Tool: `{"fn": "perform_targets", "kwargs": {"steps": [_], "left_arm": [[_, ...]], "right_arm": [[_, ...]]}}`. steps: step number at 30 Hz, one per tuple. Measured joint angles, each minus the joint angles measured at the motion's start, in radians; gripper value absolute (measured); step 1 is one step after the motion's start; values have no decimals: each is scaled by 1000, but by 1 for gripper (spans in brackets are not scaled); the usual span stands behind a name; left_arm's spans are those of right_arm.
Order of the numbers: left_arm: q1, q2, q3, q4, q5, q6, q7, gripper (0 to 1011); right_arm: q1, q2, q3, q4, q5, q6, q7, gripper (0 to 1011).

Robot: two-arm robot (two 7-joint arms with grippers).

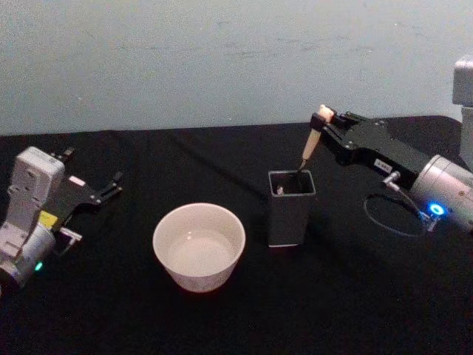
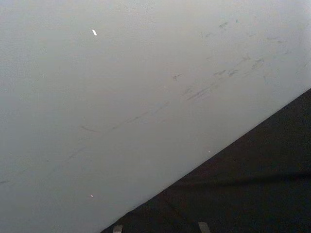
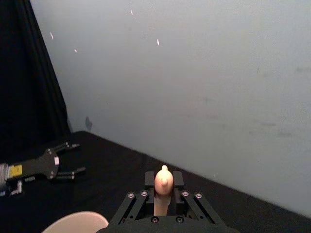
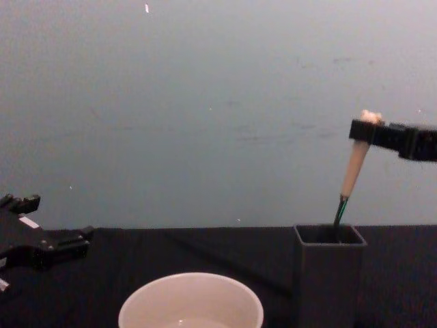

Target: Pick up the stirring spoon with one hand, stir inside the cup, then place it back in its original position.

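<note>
The stirring spoon (image 1: 313,140) stands tilted in the dark grey square holder (image 1: 290,211), its metal stem going down inside and its peach handle sticking up. My right gripper (image 1: 325,118) reaches in from the right and is shut on the top of the handle, just under the bear head (image 3: 163,178). In the chest view the spoon (image 4: 355,167) rises from the holder (image 4: 328,273) into the gripper (image 4: 365,130). The cream cup (image 1: 198,248) sits left of the holder, nearer to me. My left gripper (image 1: 92,174) rests open at the far left.
A black cloth (image 1: 355,296) covers the table, and a pale wall (image 1: 222,59) stands close behind it. A loop of cable (image 1: 388,214) hangs below the right arm. A light grey box (image 1: 464,89) shows at the right edge.
</note>
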Motion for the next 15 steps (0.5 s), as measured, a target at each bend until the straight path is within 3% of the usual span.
{"fn": "perform_targets", "kwargs": {"steps": [15], "left_arm": [[0, 0, 0, 0, 0, 0, 0, 1001]], "right_arm": [[28, -15, -52, 85, -3, 46, 39, 214]]}}
